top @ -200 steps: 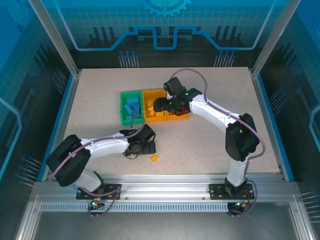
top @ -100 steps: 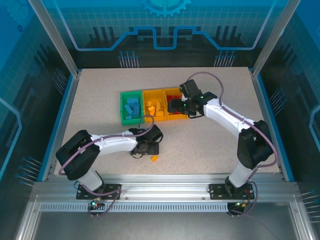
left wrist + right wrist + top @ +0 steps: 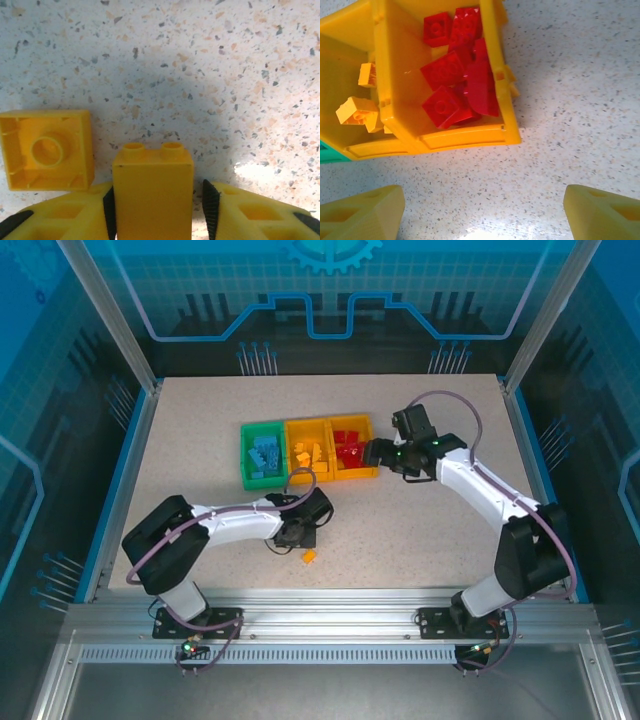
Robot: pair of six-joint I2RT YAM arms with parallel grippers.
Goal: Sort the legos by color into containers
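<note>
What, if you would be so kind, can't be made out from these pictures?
- Top view: the left gripper hides its brick; jaws too small.
- Left wrist: the bottom edge crops the held yellow brick.
- Right wrist: red bricks overlap, count unclear; green bin cut off at the left edge.

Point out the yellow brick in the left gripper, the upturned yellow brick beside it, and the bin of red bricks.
Gripped yellow brick (image 3: 152, 200), left wrist view, its front face.
Upturned yellow brick (image 3: 46, 149), left wrist view, its hollow underside.
Red-brick bin (image 3: 465, 136), right wrist view, its near wall.

You see a glossy, smooth yellow plastic brick (image 3: 152, 195) on the matt speckled stone-look tabletop (image 3: 210, 75); shiny red plastic bricks (image 3: 457, 85) fill a glossy yellow plastic bin (image 3: 470, 137).
</note>
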